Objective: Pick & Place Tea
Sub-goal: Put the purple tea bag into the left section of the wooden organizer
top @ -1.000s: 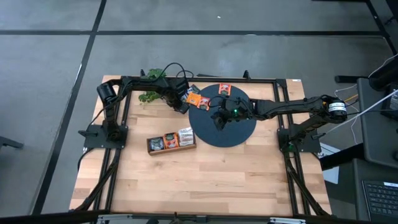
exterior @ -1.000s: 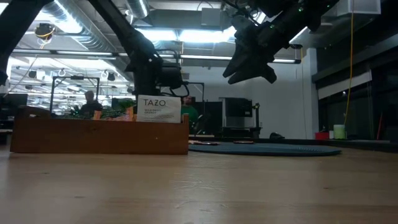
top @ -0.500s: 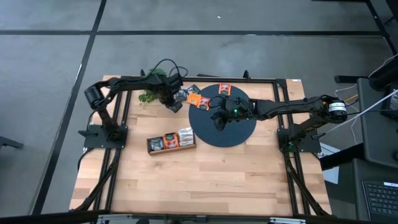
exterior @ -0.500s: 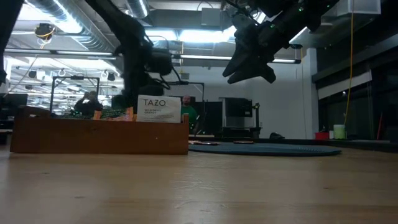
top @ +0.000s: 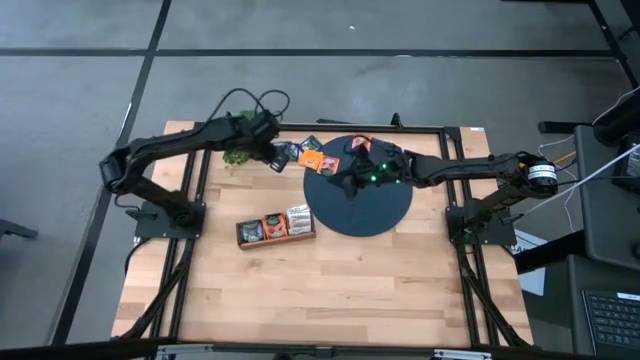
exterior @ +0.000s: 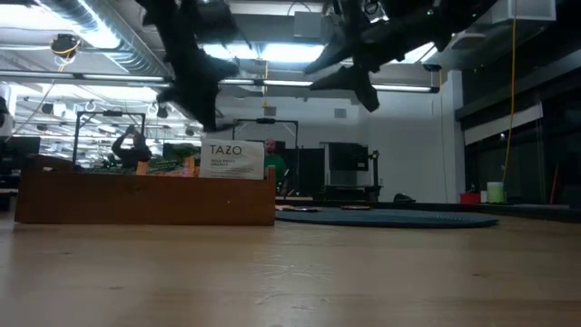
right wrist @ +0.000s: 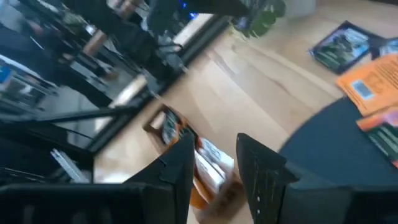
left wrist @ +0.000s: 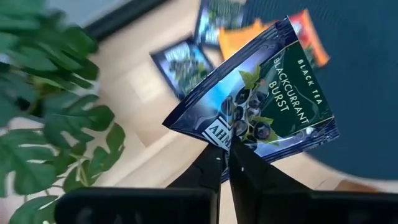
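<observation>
Here, left pincer (left wrist: 225,163) pinching dark blue sachet (left wrist: 261,106) by its lower edge.

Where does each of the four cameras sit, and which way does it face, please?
High: overhead, straight down; both arms, disc, tray.
Low: table height, level across; tray, arms above.
Left wrist: past left tool pinching sachet; plant.
Right wrist: past open right tool; tray.
Shared: the tray.
</observation>
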